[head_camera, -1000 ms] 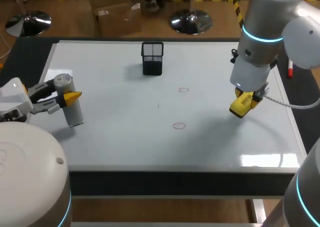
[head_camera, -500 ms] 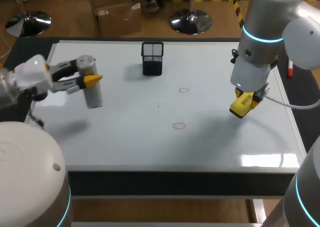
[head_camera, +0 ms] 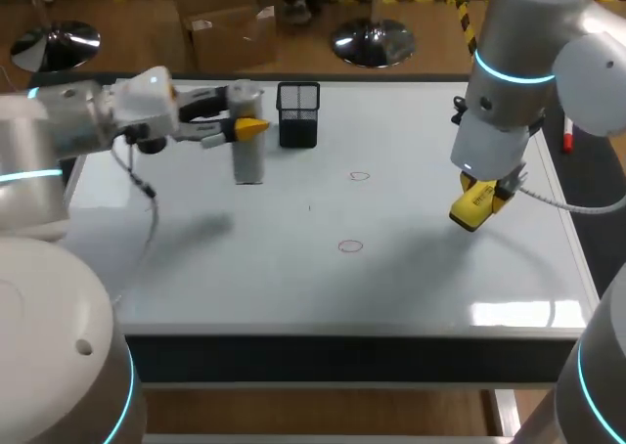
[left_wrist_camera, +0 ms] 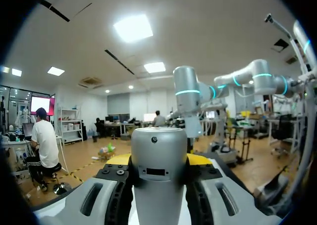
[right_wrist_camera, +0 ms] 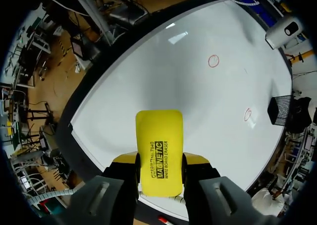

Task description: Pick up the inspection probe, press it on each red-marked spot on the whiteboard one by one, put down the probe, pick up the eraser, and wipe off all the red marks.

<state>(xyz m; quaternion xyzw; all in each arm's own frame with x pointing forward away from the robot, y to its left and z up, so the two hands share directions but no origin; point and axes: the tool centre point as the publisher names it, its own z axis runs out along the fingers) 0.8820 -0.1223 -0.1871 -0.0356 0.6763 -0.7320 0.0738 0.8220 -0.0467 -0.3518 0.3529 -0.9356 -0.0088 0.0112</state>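
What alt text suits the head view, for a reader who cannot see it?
The left hand holds a grey probe upright over the whiteboard, beside a black mesh cup. The right hand holds a yellow eraser over the board's right side; two red circles lie between them.

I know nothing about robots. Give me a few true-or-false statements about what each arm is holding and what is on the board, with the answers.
1. The left gripper is shut on the silver probe. True.
2. The right gripper holds nothing. False: it is shut on the yellow eraser.
3. Two red circles are drawn on the whiteboard. True.
4. The probe stands inside the black mesh cup. False: it is held beside the cup, outside it.
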